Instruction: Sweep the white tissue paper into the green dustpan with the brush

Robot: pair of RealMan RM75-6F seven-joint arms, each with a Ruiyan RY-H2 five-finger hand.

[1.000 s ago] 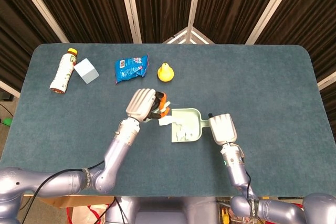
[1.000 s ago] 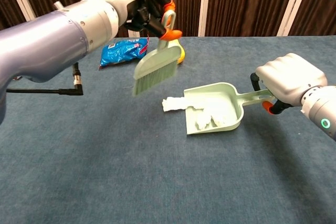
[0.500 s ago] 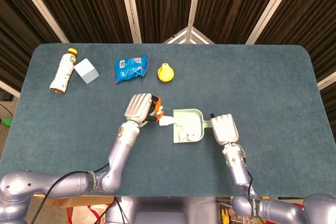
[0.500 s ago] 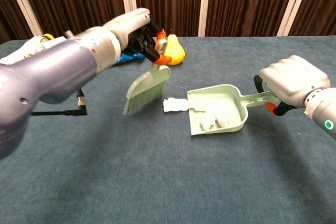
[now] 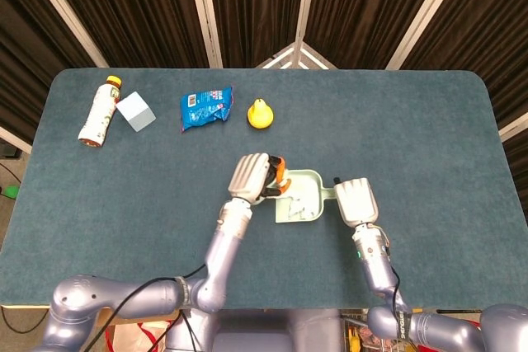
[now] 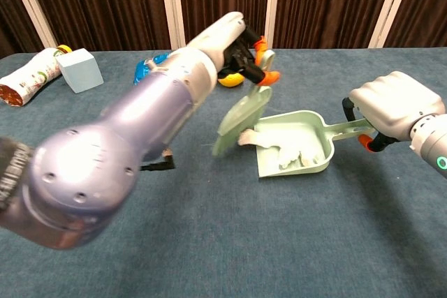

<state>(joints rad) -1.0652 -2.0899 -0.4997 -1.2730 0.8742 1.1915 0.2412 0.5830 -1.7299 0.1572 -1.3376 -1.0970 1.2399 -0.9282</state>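
Observation:
My left hand [image 5: 252, 177] [image 6: 234, 36] grips the handle of the pale green brush [image 6: 241, 113]. The brush head stands tilted at the open mouth of the green dustpan [image 5: 307, 180] [image 6: 318, 125]. White tissue paper [image 6: 293, 155] [image 5: 295, 208] lies inside the pan, and one piece [image 6: 246, 137] sits at the mouth against the bristles. My right hand [image 5: 356, 201] [image 6: 394, 106] holds the dustpan's handle [image 6: 346, 128] at the right. In the head view my left hand hides most of the brush.
Along the far left of the blue table stand a lying bottle [image 5: 99, 111] [image 6: 31, 82], a light blue cube [image 5: 136, 110] [image 6: 80, 69], a blue snack bag [image 5: 205, 108] and a yellow pear [image 5: 261, 114]. My left forearm [image 6: 140, 144] fills much of the chest view.
My left hand has swept the brush to the right, down to the dustpan's mouth, pushing the loose tissue piece with it. The dustpan and right hand have shifted slightly right.

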